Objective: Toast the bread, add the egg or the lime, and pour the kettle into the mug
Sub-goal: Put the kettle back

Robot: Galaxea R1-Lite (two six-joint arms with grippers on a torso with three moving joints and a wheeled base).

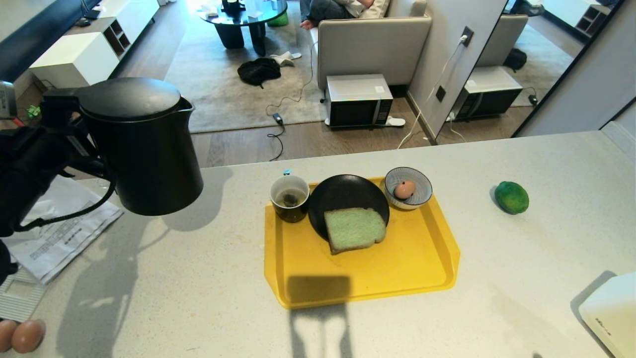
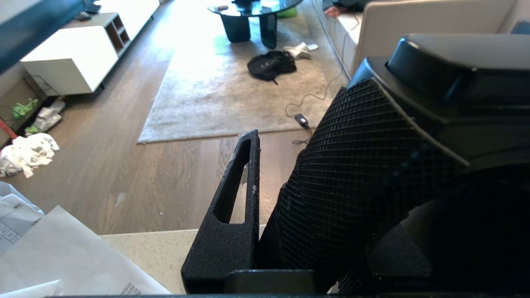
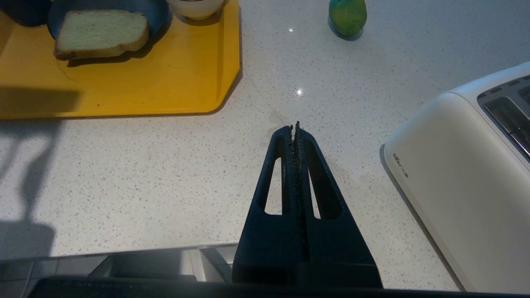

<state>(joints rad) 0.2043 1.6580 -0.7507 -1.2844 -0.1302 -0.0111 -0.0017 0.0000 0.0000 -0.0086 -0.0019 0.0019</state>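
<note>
Green bread [image 1: 355, 229] lies on the plate [image 1: 343, 195] and the egg [image 1: 404, 189] in the bowl [image 1: 408, 187], so only setting the kettle down remains: the left gripper [image 1: 74, 144] clamps the kettle [image 1: 144, 149] aloft at nine o'clock of the mug [image 1: 289, 198], right gripper [image 3: 296, 128] closed, empty.

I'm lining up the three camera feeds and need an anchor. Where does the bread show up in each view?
Head view: the bread lies mid-frame, half on the black plate, on the yellow tray.
Left wrist view: not in it; the kettle fills its right part.
Right wrist view: upper left corner, on the same plate.
Shared landmark: the yellow tray, also in the right wrist view.
</note>
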